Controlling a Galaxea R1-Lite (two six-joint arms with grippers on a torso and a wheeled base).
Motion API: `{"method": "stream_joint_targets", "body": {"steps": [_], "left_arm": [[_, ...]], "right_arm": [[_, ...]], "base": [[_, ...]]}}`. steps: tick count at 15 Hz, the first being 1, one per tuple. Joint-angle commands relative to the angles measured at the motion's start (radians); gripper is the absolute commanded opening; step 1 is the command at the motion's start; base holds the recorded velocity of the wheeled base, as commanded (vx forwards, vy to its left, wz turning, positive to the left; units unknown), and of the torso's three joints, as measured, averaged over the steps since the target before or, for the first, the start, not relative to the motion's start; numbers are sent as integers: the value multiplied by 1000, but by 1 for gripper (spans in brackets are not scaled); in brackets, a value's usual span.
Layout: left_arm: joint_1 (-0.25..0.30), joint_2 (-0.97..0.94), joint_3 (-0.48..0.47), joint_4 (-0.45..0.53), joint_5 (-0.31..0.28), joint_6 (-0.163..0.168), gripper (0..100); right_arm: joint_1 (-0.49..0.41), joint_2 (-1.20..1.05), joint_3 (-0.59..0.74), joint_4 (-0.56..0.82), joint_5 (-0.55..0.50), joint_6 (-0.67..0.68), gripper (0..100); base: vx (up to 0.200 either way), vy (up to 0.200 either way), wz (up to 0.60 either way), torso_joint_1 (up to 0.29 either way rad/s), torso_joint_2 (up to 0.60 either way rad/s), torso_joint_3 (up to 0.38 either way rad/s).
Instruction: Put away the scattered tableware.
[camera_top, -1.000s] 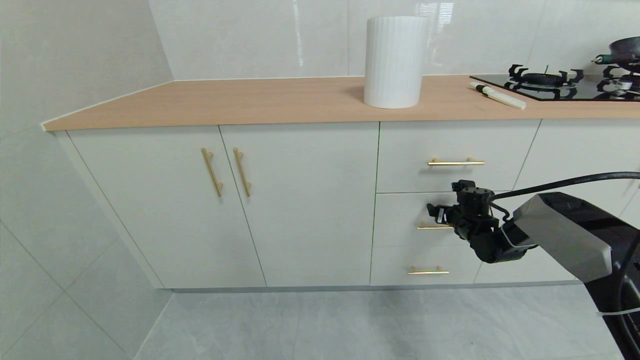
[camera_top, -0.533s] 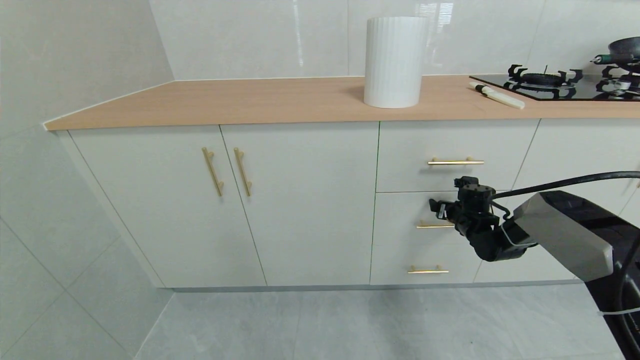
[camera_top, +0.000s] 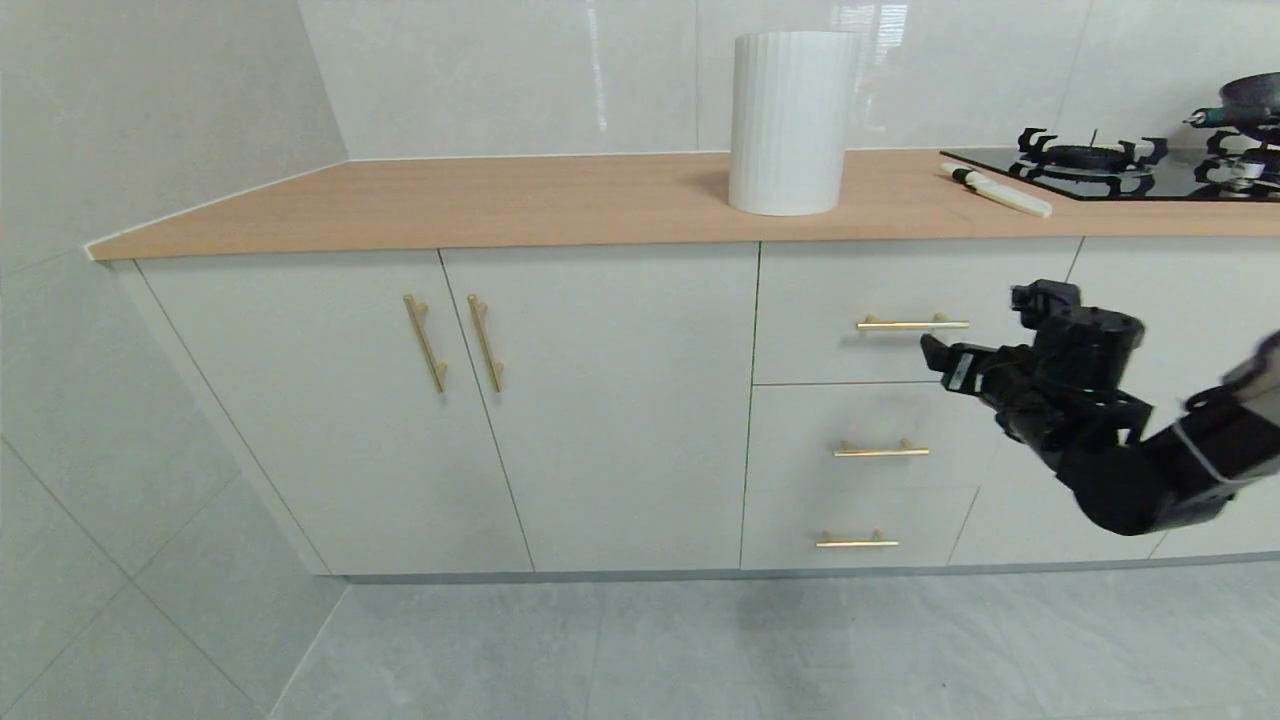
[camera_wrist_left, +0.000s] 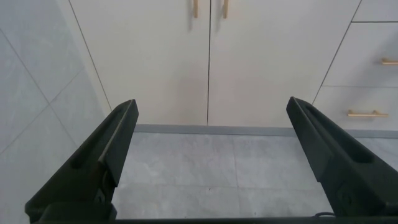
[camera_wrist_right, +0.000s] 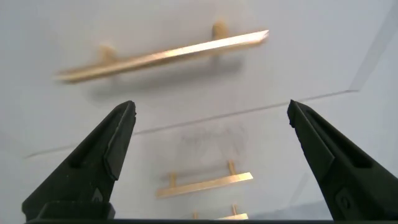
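Right wrist view: right hand (camera_wrist_right: 210, 109) open, fingers spread wide, facing the top drawer handle (camera_wrist_right: 165, 55); head view puts it just beside that handle's right end; left hand (camera_wrist_left: 211, 109) open too, low over the floor (camera_wrist_left: 217, 174) before the cupboard doors (camera_wrist_left: 155, 56); knife (camera_top: 995, 190) lies on the tabletop (camera_top: 500, 200), between white canister (camera_top: 787, 122) and hob (camera_top: 1110, 170).

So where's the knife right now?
In the head view, the knife lies on the wooden countertop toward the right, between the white container and the gas hob.
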Motion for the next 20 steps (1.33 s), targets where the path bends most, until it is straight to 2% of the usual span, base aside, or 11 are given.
{"method": "stream_joint_targets", "body": {"steps": [1, 6, 9, 11, 13, 15, 16, 17, 20], "left_arm": [[0, 0, 0, 0, 1, -1, 100], [0, 0, 0, 0, 1, -1, 100], [0, 0, 0, 0, 1, -1, 100], [0, 0, 0, 0, 1, -1, 100], [0, 0, 0, 0, 1, -1, 100], [0, 0, 0, 0, 1, -1, 100], [0, 0, 0, 0, 1, -1, 100], [0, 0, 0, 0, 1, -1, 100], [0, 0, 0, 0, 1, -1, 100]], "right_arm": [[3, -491, 381, -32, -2, -78, 100], [3, -973, 753, -18, 5, -170, 100], [3, -1215, 893, 131, 7, -170, 100], [3, -1441, 910, 365, 7, -194, 100], [0, -1728, 893, 704, -14, -299, 100], [-12, -1959, 795, 1073, -65, -335, 100], [-12, -1959, 766, 1145, -71, -325, 100], [-12, -1959, 764, 1137, -80, -302, 100], [-12, -1958, 770, 1136, -206, -300, 100]], "base": [[0, 0, 0, 0, 0, 0], [0, 0, 0, 0, 0, 0], [0, 0, 0, 0, 0, 0], [0, 0, 0, 0, 0, 0], [0, 0, 0, 0, 0, 0], [0, 0, 0, 0, 0, 0], [0, 0, 0, 0, 0, 0], [0, 0, 0, 0, 0, 0], [0, 0, 0, 0, 0, 0]]}}
